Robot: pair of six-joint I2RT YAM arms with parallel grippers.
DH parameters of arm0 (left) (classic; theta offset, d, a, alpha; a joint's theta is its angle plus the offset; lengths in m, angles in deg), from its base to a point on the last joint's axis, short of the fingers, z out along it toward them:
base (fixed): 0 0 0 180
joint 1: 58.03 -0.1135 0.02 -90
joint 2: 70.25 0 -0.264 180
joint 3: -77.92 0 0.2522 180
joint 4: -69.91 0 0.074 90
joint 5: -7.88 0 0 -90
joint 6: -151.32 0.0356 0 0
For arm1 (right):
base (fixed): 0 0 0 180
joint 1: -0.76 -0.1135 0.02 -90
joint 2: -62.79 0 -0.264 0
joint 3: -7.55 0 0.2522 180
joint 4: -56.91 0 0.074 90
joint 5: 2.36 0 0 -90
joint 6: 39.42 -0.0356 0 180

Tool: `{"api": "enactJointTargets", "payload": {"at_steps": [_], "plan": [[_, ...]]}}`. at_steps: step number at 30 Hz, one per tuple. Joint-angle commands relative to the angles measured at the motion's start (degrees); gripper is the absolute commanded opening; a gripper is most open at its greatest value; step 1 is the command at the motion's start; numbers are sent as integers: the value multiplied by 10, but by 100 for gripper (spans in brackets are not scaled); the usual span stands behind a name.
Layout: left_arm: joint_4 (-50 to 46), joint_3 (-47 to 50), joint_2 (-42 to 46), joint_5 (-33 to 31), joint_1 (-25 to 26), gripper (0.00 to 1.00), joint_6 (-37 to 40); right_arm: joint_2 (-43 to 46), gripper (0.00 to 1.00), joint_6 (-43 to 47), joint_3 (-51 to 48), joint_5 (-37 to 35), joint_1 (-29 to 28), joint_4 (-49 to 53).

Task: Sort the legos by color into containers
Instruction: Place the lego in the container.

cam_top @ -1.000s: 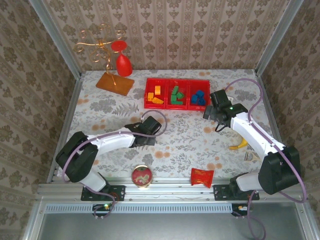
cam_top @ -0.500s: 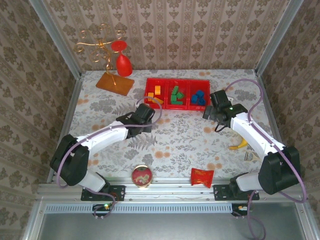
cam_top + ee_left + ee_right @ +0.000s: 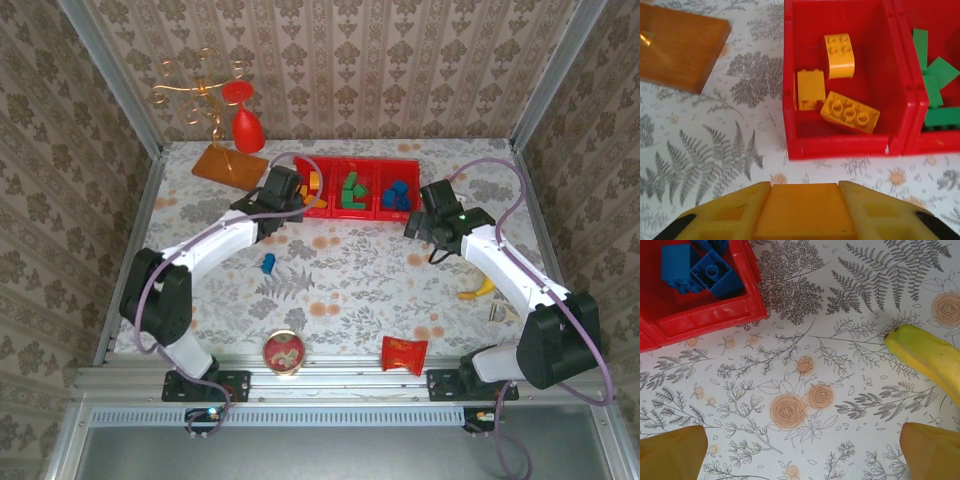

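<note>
Going left to right: the wire stand's orange base (image 3: 680, 45) is seen ahead and off to the left of the left gripper (image 3: 805, 189). That gripper is clamped on a held orange lego (image 3: 805, 216), pinned squarely between its two yellow fingers (image 3: 725, 215) with a smooth face turned up to the wrist camera. Its long axis can't be made out since it's cut off by the frame edge. The gripper is moving just short of the near wall of the containers (image 3: 840, 146), lined up with the left compartment.

Straight ahead in that compartment, three more are lying:
- a long orange lego (image 3: 850, 112) nearest the gripper, hollow underside up, long axis slanted from far-left to near-right
- a tipped orange lego (image 3: 811, 89) just beyond it to the left, laid on its side
- a short orange lego (image 3: 839, 56) farthest ahead, studs up

Green legos (image 3: 935, 85) are piled in the next compartment, ahead and to the right. A lone blue lego (image 3: 268, 263) is seen on the table (image 3: 350, 280) well behind the left gripper, back toward the arm bases. Its long axis looks roughly near-to-far, though it's too small to be sure.

Over on the right, the right gripper (image 3: 802, 437) is spread wide over bare cloth with nothing between its pads (image 3: 670, 455). Blue legos (image 3: 695, 267) are heaped in the right compartment ahead and to its left, and a banana (image 3: 927, 355) is lying ahead-right, tip pointed inward toward the gripper's midline
</note>
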Motion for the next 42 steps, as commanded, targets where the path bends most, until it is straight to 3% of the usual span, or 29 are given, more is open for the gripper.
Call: {"api": "enactJointTargets", "payload": {"at_steps": [1,17,31,36,42], "plan": [[11,-48,-36,6,-5,32,35,3,100,-12,-5,5,-4,-7],[7,-226,-205,21,-13,33,52,12,100,-12,-8,6,-6,-2],[11,-259,-248,46,-22,38,30,19,100,-14,-13,7,-6,-1],[8,-272,-257,52,-22,49,27,23,100,-12,-12,6,-6,2],[9,-281,-257,70,-23,52,17,25,100,-12,-8,6,-6,4]]}}
